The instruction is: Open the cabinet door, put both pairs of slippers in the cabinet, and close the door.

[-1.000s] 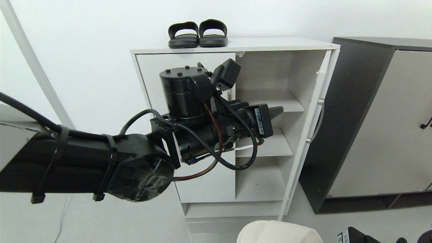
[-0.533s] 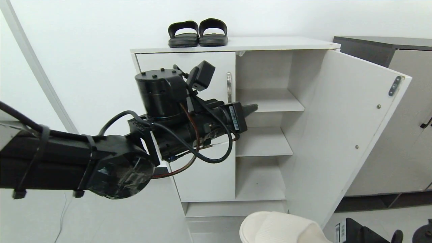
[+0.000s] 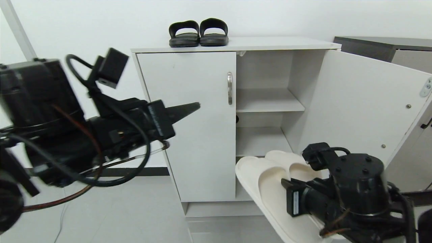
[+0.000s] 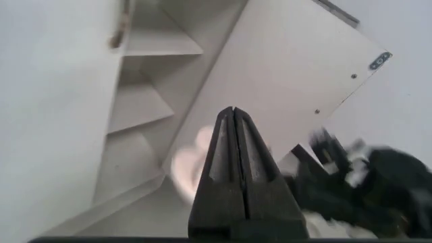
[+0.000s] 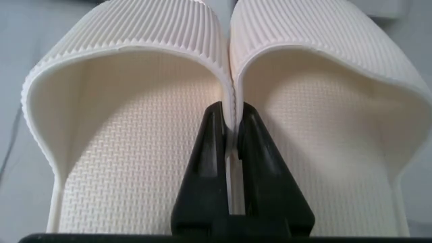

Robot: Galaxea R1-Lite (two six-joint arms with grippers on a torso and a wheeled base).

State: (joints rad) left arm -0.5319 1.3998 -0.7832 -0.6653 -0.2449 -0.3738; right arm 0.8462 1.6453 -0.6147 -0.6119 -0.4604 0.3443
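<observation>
A pair of black slippers [image 3: 199, 32] stands on top of the white cabinet [image 3: 270, 43]. Its right door [image 3: 357, 104] is swung wide open, baring the shelves [image 3: 266, 103]; the left door [image 3: 189, 135] is closed. My left gripper [image 3: 197, 106] hangs shut and empty in front of the closed left door, its fingertips [image 4: 233, 113] pressed together. My right gripper [image 5: 231, 115] is shut on the touching inner edges of the white slippers [image 5: 135, 135]. It holds the white pair [image 3: 270, 182] low before the open compartment.
The left door carries a metal handle [image 3: 230, 88] at its inner edge. A dark grey cabinet [image 3: 371, 42] stands right behind the open door. Grey floor [image 3: 128, 209] lies free to the left of the white cabinet.
The right door swung from edge-on to wide open. My left arm pulled back leftward out of the compartment. My right arm rose into view, lifting the white slippers toward the opening.
</observation>
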